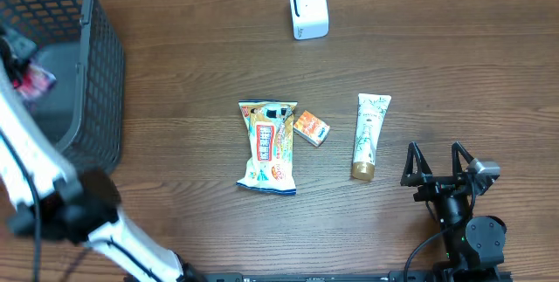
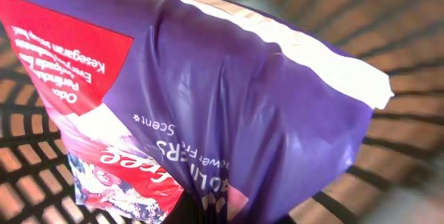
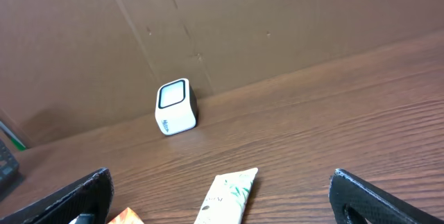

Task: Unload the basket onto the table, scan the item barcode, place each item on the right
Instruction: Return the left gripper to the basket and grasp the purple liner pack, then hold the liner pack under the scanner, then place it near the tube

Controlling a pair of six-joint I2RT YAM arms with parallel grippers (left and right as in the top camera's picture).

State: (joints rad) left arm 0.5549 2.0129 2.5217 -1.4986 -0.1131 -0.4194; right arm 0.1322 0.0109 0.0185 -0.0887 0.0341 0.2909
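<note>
While the left tool is clenching the purple pouch inside the basket at ten o'clock, the scan is awaiting doing, the scanner sitting at twelve, the right tool gaping at five

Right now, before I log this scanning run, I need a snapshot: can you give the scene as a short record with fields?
left gripper: shut, inside the black mesh basket, apparently on the purple pouch
right gripper: open, empty, at the table's near right
barcode scanner: white, upright, at the far edge of the wooden table
lying mid-table: snack bag, small orange box, cream tube
</note>
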